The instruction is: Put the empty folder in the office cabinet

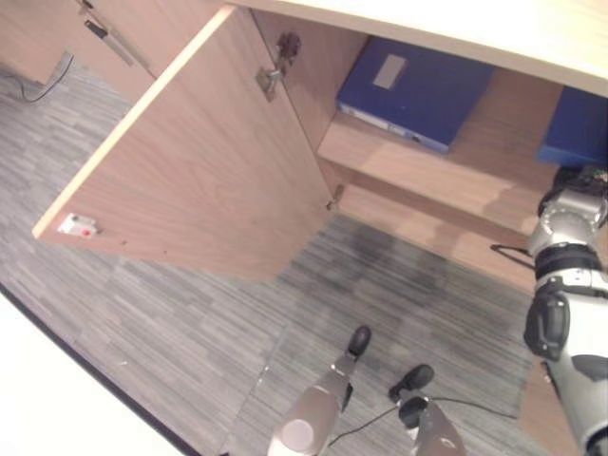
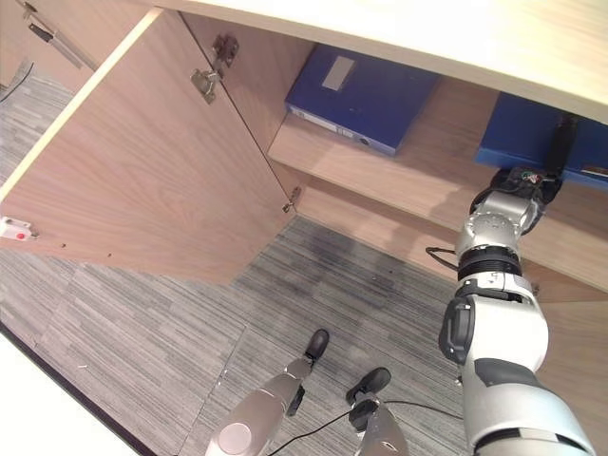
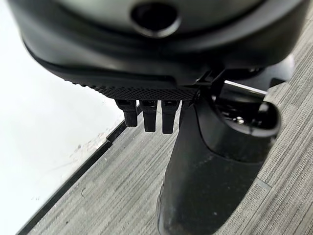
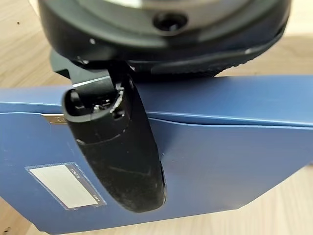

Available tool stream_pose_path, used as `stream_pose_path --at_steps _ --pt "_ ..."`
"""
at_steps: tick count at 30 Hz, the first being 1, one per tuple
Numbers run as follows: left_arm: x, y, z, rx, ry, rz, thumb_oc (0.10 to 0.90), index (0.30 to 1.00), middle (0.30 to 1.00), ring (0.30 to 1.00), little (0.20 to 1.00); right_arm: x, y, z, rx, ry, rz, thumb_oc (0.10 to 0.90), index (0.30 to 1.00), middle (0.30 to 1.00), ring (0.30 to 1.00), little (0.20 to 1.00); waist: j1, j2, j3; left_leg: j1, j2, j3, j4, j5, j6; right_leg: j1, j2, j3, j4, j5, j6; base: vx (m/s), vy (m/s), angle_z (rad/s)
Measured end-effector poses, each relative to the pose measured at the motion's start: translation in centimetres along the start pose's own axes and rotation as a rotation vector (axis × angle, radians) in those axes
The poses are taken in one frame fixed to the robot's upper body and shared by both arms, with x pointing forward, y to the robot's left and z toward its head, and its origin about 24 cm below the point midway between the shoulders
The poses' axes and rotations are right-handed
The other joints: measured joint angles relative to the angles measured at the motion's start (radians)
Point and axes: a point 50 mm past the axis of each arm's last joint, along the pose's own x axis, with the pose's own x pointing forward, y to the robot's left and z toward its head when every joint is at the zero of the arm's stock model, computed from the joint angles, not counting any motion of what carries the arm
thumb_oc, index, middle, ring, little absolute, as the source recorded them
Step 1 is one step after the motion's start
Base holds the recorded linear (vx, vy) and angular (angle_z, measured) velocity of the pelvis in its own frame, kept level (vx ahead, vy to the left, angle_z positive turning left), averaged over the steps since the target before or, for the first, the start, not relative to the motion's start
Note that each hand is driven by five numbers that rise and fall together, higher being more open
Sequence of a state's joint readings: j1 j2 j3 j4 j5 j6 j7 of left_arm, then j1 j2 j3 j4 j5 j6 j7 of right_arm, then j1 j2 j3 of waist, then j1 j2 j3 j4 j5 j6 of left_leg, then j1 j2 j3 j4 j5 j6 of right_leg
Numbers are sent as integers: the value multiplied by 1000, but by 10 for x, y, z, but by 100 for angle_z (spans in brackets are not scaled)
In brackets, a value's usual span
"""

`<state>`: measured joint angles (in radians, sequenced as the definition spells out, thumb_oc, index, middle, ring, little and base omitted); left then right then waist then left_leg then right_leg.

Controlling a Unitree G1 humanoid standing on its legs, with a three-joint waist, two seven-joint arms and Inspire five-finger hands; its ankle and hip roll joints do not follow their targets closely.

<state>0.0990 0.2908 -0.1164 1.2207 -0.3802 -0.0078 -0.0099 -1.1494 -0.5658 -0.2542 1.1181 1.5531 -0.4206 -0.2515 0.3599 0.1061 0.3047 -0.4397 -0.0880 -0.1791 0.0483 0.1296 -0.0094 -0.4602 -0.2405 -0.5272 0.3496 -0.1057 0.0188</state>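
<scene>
Left eye view: the cabinet (image 1: 399, 161) stands with its door (image 1: 190, 161) swung wide open over grey carpet (image 1: 190, 313). 1 blue folder (image 1: 413, 90) lies flat on the upper shelf (image 1: 446, 166), its spine facing the front edge and its long axis running along the shelf. A 2nd blue folder (image 1: 578, 128) lies on the same shelf further right, cut off by the frame edge. The right hand (image 1: 579, 179) sits at its near edge, mostly hidden behind the wrist.

Right eye view: more of the 2nd folder shows, flat on the shelf, long axis along the shelf, with the right hand's dark thumb lying on top of it.

Left wrist view: the left hand (image 3: 195, 161) hangs over the carpet beside a white tabletop, fingers straight and close together, holding nothing.

Right wrist view: the thumb presses on the folder's blue cover near a pale label (image 4: 63, 185); the fingers are hidden, so I cannot tell whether they grip.
</scene>
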Motion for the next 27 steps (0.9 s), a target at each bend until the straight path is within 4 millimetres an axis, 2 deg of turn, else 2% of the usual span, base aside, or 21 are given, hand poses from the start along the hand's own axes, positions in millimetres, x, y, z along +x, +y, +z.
stream_pose_path --at_steps 5,12,15,16,20,24,25,26,27 --pt "-1 13 6 12 -20 30 800 900 900 900 900 0 21 -1 2 5 36 400 300 300 300 300 1 6 -3 -34 -4 8 0 10 3 -55 -14 11 40 -11 -9 -4 2 -1" --pt "-1 12 11 38 -50 20 800 900 900 900 900 -2 27 -7 -31 32 61 400 300 300 300 300 6 25 -9 -72 -18 12 19 11 2 -116 -41 24 107 -40 -21 0 4 1" --pt "-1 7 14 50 -66 3 800 900 900 900 900 -2 29 -7 -38 33 65 400 300 300 300 300 9 47 -8 -97 -21 11 33 11 2 -138 -47 24 123 -41 -22 4 34 3" --pt "-1 3 17 61 -77 -9 800 900 900 900 900 -2 30 -5 -40 33 67 400 300 300 300 300 16 69 -7 -105 -25 12 35 13 2 -151 -53 27 137 -44 -25 8 58 4" --pt "-1 -6 18 87 -98 -43 800 900 900 900 900 0 36 4 -44 9 80 400 300 300 300 300 30 119 -4 -144 -49 10 62 14 5 -200 -90 35 198 -67 -29 23 54 12" --pt "-3 -5 7 91 -74 -45 800 900 900 900 900 0 35 3 -44 11 66 400 300 300 300 300 31 125 -5 -158 -58 12 69 14 6 -222 -105 42 226 -76 -33 35 48 4" --pt "-3 -6 6 97 -75 -49 800 900 900 900 900 0 35 4 -44 9 68 445 368 368 368 368 30 125 -5 -157 -60 12 69 14 6 -224 -108 44 230 -79 -33 40 50 4" --pt "-4 -8 6 105 -80 -59 800 900 900 900 900 1 37 5 -43 5 72 800 900 900 900 900 31 125 -5 -158 -62 12 70 14 6 -225 -111 44 234 -81 -33 30 35 5" --pt "-5 -10 6 107 -86 -67 800 900 900 900 900 1 38 7 -43 -1 74 800 900 900 900 900 31 125 -5 -158 -65 11 70 14 6 -226 -114 44 238 -83 -33 35 33 7"
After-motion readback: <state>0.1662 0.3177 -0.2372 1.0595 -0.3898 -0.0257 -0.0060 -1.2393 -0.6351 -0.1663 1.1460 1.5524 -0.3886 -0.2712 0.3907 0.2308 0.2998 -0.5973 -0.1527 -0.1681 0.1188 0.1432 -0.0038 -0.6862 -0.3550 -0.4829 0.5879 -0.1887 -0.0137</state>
